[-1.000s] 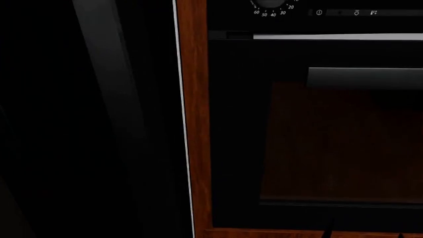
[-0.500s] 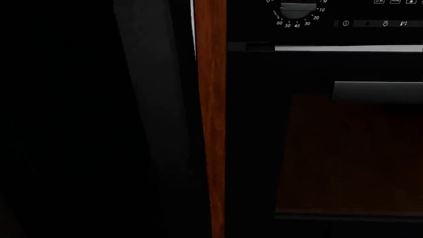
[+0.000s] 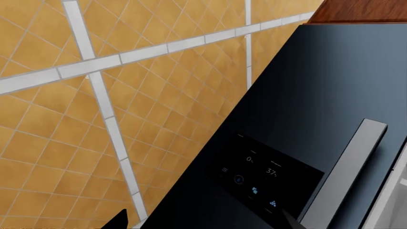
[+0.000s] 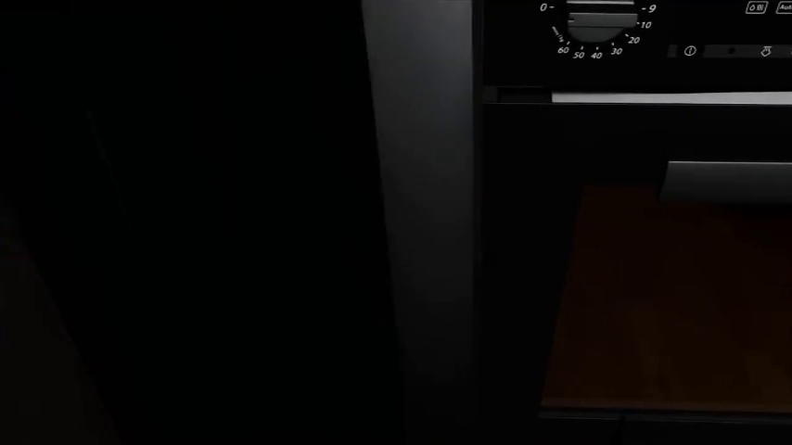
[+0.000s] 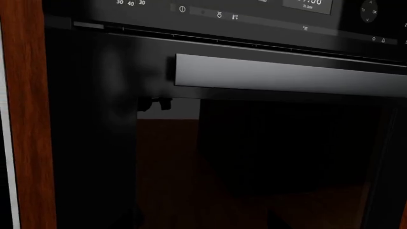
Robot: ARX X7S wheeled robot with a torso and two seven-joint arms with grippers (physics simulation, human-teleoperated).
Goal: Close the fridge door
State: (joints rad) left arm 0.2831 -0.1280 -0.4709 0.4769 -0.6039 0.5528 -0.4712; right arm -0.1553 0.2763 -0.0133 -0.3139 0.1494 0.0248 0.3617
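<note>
The fridge door (image 3: 305, 95) is a glossy black slab with a small lit display (image 3: 264, 174) and a long grey handle (image 3: 346, 176). It fills much of the left wrist view. My left gripper (image 3: 203, 226) is open, right in front of the door face; one dark fingertip (image 3: 119, 220) shows over the wall tiles. I cannot tell whether it touches the door. In the head view the fridge door (image 4: 185, 222) blacks out the left half, with a grey vertical strip (image 4: 421, 232) along its right side. My right gripper (image 5: 205, 225) faces the oven, its tips faint and wide apart.
The black oven door (image 5: 254, 157) with its silver bar handle (image 5: 286, 76) is right of the fridge, under a timer knob (image 4: 600, 19). A reddish wood panel (image 5: 28, 119) stands beside the oven. Orange tiled wall stands left of the door.
In the head view the grey strip and the black door have swept right and now cover the wood strip and white edge. The oven has also shifted right.
</note>
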